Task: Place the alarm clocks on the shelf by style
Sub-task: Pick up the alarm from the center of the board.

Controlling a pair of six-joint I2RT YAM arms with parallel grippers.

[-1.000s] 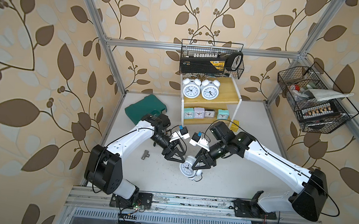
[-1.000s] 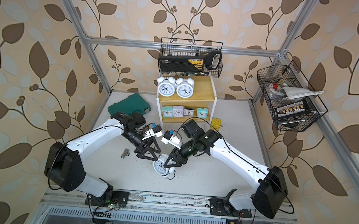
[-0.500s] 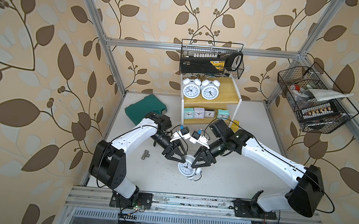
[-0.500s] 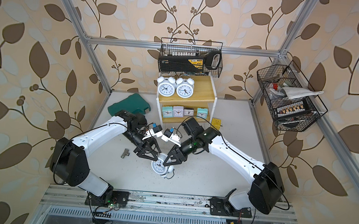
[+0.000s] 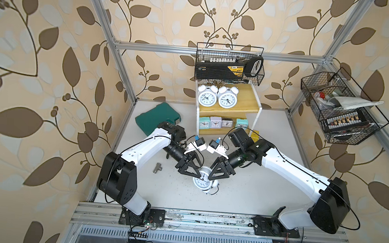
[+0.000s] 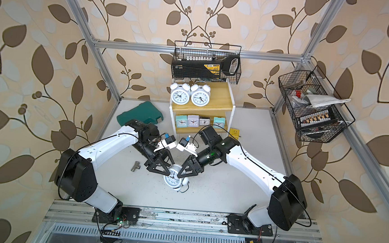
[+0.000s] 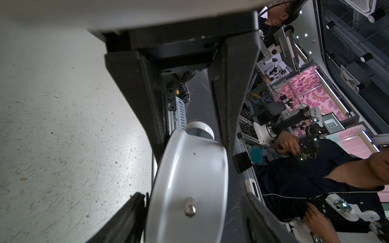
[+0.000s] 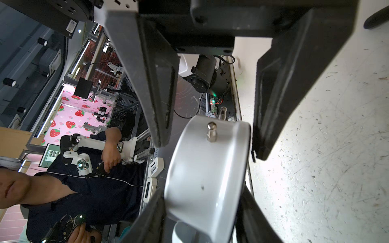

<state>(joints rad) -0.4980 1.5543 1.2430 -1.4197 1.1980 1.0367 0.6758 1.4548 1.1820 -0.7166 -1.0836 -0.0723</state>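
Note:
A white twin-bell alarm clock [image 5: 202, 183] [image 6: 173, 181] is held face up above mid-table, bells toward the front. My right gripper [image 5: 211, 175] [image 8: 200, 210] is shut on its white body [image 8: 206, 168]. My left gripper [image 5: 195, 173] [image 7: 194, 210] straddles the same clock [image 7: 189, 178], open: one finger [image 7: 134, 212] sits at the rim, the other [image 7: 254, 212] stands apart. On the shelf [image 5: 246, 100], two twin-bell clocks [image 5: 206, 97] [image 5: 227, 99] stand on the top board. Several square clocks [image 5: 215, 122] line the lower board.
A green case [image 5: 158, 119] lies at the back left, beside the left arm. A small metal fitting [image 5: 158, 168] sits left of the grippers. A yellow cube [image 5: 255, 134] is by the shelf's right foot. Black wire baskets hang above the shelf [image 5: 229, 67] and on the right wall [image 5: 339, 108].
Both grippers have stayed at the clock held above the table, which has barely moved. The left arm has shifted slightly toward it.

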